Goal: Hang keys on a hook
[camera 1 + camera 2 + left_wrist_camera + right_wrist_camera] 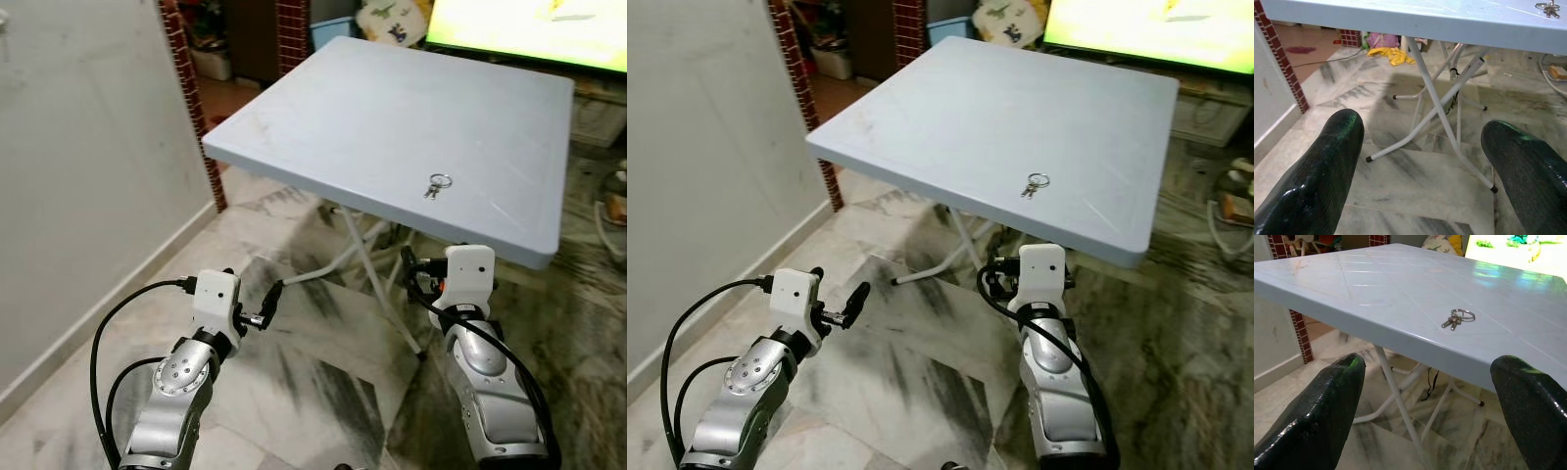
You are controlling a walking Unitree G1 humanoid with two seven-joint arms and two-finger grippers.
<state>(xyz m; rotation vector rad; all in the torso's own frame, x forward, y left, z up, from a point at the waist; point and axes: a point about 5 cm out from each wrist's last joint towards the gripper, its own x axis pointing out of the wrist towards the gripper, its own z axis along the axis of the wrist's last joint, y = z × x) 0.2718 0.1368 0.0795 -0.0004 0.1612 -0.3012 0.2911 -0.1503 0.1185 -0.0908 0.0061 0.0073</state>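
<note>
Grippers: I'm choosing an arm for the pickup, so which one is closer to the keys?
The right gripper: it faces the keys from just in front of the table edge; the left gripper sits farther aside.

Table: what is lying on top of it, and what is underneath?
On the table lie only the keys, near its front edge. Underneath are white folding legs on marble floor. The tabletop hides where the legs attach.

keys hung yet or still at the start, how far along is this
Nothing looks done: the keys lie untouched on the table, near its front edge. In hand: the right gripper sits open, just before that edge, facing the keys; the left gripper is open, at about table height. Left: grasping, lifting, finding a hook, hanging.
</note>
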